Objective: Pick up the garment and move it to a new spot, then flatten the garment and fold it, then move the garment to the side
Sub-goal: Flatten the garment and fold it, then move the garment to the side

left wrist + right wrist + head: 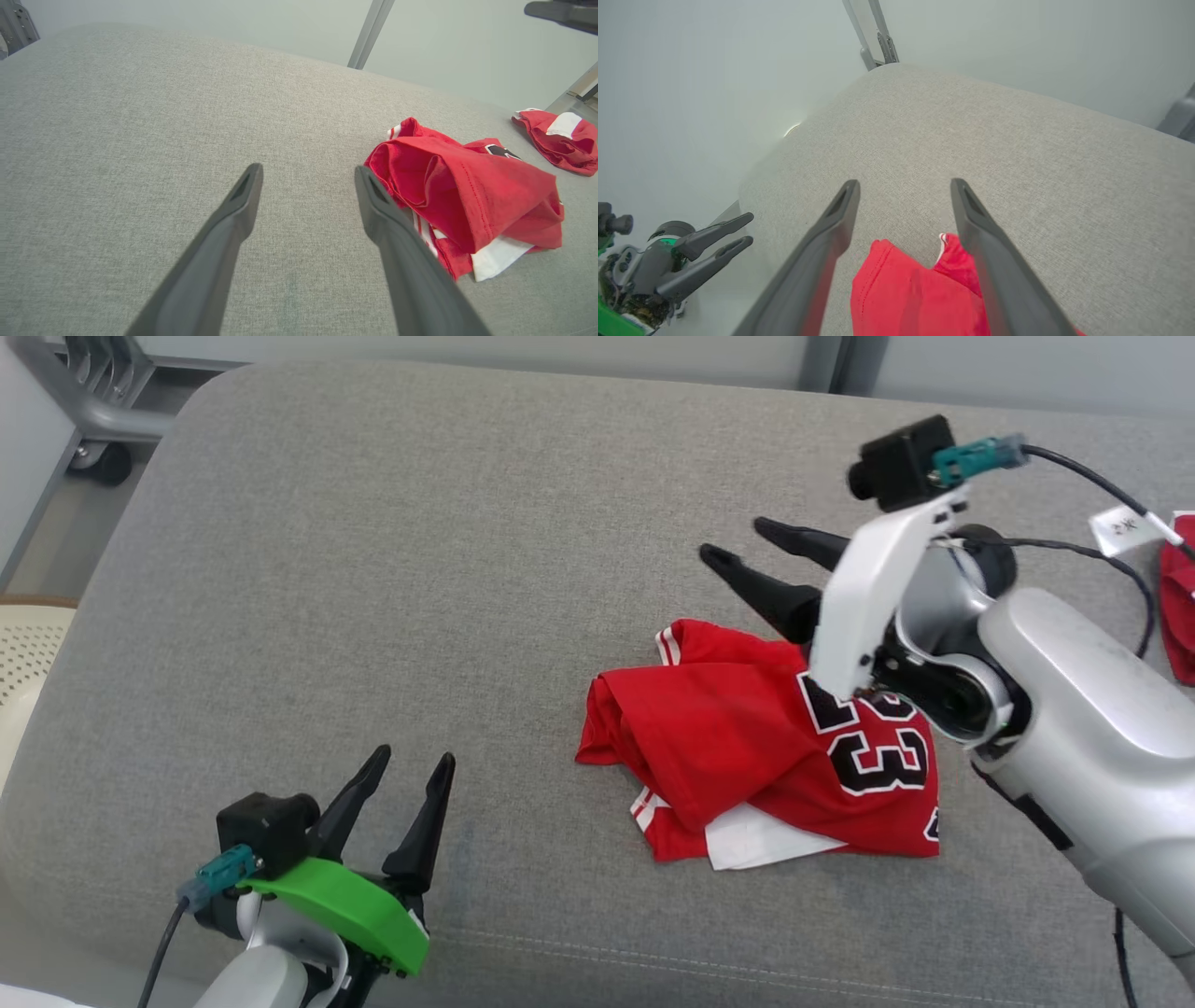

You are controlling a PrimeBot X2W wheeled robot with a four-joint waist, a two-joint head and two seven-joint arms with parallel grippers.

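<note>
Right hand [731, 538] spread wide over the crumpled red garment [738, 747], left hand [414, 756] wide, both empty

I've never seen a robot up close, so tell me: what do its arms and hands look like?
Both hands have two long, dark, pointed fingers. The left hand has a green wrist cover, the right hand a white cover. Each carries a small black camera with a teal plug and black cable. The right forearm is smooth silver.
</note>
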